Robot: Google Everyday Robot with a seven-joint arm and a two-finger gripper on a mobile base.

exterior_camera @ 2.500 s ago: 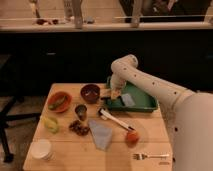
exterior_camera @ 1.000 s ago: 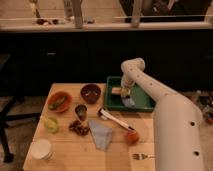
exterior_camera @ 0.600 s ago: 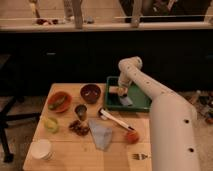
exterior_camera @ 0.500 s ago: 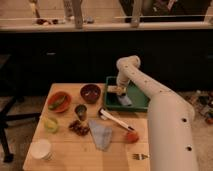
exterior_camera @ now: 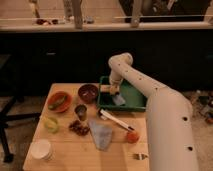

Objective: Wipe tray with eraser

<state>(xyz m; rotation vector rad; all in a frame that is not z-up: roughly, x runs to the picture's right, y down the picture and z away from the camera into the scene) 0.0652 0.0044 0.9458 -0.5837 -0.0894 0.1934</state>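
The green tray (exterior_camera: 134, 94) sits at the back right of the wooden table. My gripper (exterior_camera: 111, 90) reaches down from the white arm into the tray's left end. It is shut on the eraser (exterior_camera: 106, 89), a pale tan block with a dark face, which it presses low against the tray floor near the left wall. A small grey-blue pad (exterior_camera: 119, 100) lies on the tray floor just right of the gripper.
Left of the tray are a dark red bowl (exterior_camera: 88, 93), an orange bowl (exterior_camera: 59, 101) and a metal cup (exterior_camera: 81, 112). In front lie a white utensil (exterior_camera: 116, 120), a blue-grey cloth (exterior_camera: 102, 135), a red fruit (exterior_camera: 132, 136), a fork (exterior_camera: 140, 156) and a white cup (exterior_camera: 41, 149).
The gripper has moved down and left with the eraser, staying in the tray's left part. The tray has slid left too and nudged the dark red bowl left; everything else on the table stays put.
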